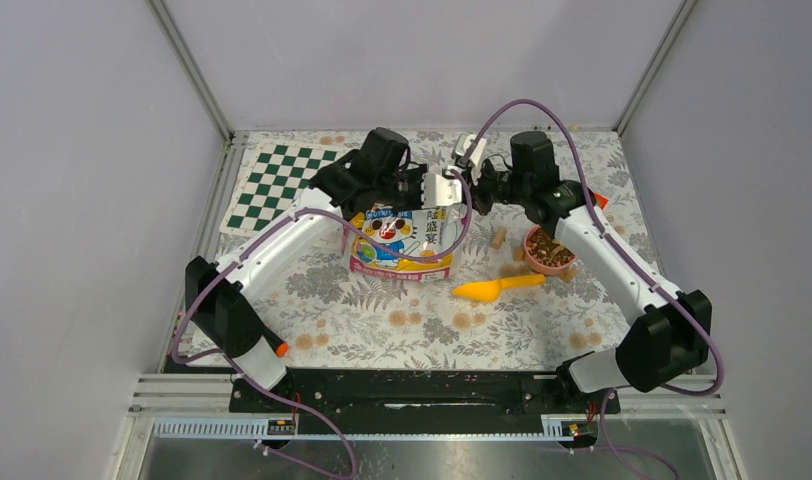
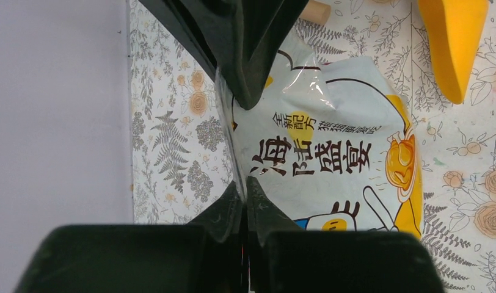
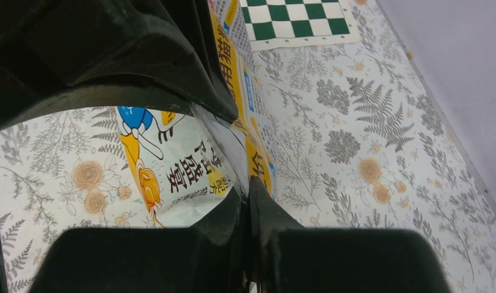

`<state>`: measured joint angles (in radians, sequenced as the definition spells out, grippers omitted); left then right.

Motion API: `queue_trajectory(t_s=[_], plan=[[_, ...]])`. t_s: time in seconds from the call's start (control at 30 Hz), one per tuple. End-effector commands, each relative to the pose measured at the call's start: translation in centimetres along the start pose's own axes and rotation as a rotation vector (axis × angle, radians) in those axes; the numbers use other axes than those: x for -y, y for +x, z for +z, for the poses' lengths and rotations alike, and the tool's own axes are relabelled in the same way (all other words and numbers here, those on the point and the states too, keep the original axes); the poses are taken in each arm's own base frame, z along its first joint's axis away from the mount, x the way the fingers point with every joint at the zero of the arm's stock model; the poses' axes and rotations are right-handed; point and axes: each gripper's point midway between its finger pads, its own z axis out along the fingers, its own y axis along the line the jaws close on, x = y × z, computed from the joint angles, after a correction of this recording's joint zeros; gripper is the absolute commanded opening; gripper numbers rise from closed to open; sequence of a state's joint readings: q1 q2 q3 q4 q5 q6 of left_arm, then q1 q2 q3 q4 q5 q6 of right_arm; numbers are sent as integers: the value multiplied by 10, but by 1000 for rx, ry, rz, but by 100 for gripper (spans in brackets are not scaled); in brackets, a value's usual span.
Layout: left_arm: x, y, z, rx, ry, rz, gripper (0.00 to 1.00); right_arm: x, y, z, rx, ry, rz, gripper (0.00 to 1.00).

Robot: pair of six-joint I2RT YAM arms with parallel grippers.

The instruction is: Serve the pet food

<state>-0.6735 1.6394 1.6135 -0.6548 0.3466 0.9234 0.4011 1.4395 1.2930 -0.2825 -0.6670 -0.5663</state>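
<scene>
The glossy white pet food bag (image 1: 397, 240) with a cartoon cat lies on the floral cloth at mid-table, its top edge lifted. My left gripper (image 1: 444, 188) and right gripper (image 1: 469, 190) meet at that edge. In the left wrist view my left gripper (image 2: 244, 183) is shut on the thin rim of the bag (image 2: 331, 152). In the right wrist view my right gripper (image 3: 245, 186) is shut on the rim of the bag (image 3: 184, 165) from the opposite side. Brown pet food (image 1: 548, 245) fills a pink bowl (image 1: 535, 262) to the right.
A yellow scoop (image 1: 497, 288) lies in front of the bowl. Tan cork-like pieces (image 1: 498, 238) sit between bag and bowl. A green checkered mat (image 1: 282, 185) lies at the back left. Grey walls close in the table on three sides.
</scene>
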Motion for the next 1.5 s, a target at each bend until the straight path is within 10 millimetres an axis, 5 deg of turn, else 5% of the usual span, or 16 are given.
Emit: queue_trajectory(t_s=[0.0,0.2,0.6,0.9,1.47], plan=[[-34,9,-26,-92,-177,83,0,27,-38,-34,85,242,-31,0],[-43,45,-65,-240,-224,58,0,66,-34,-67,73,548,70,0],[-45,132,-139,-434,-302,-124,0,89,-33,-102,113,761,156,0],[-37,178,-179,-570,-381,-207,0,104,-25,-121,95,889,201,0],[-36,204,-222,-668,-518,-275,0,119,-25,-165,156,1109,218,0]])
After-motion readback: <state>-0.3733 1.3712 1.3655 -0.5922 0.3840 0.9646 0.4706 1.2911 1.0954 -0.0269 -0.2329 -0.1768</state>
